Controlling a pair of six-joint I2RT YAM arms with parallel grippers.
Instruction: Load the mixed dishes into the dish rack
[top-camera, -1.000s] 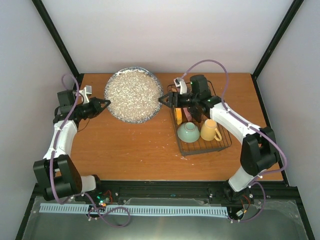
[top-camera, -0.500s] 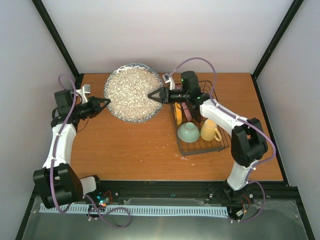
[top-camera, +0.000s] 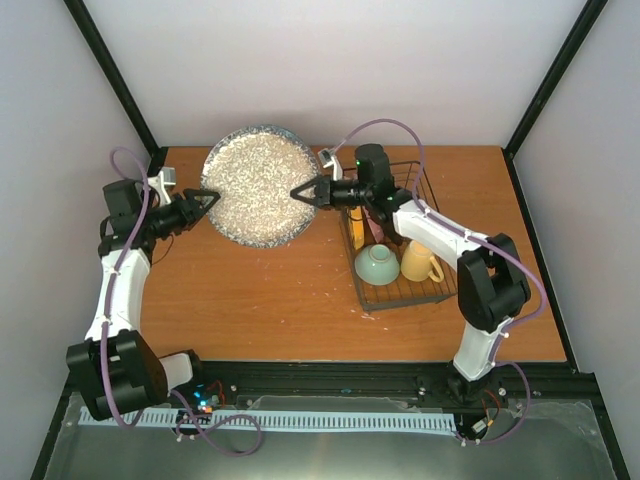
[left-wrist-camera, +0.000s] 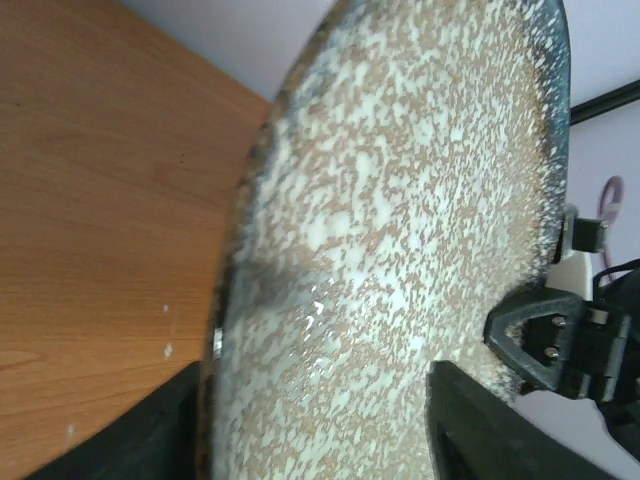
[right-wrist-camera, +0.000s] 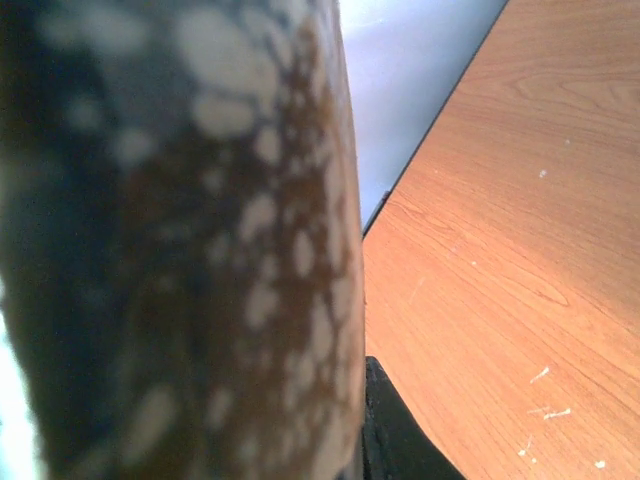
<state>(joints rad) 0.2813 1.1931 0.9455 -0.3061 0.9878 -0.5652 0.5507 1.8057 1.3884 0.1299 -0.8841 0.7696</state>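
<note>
Handover of the large grey speckled plate (top-camera: 255, 195) seems the current step: it is held tilted up in the air above the desk (top-camera: 260, 310), left of the dish rack (top-camera: 400, 297). The right hand (top-camera: 300, 192) pinches its right rim; the left hand (top-camera: 207, 200) has its jaws parted around the left rim. Next, the right arm alone must swing it into the rack without slipping.

Wooden table (top-camera: 250, 300) with pale flecks (right-wrist-camera: 538, 376)
Black wire dish rack (top-camera: 410, 293) stands right of centre; speckled plate (top-camera: 255, 185) held tilted in the air.
</note>
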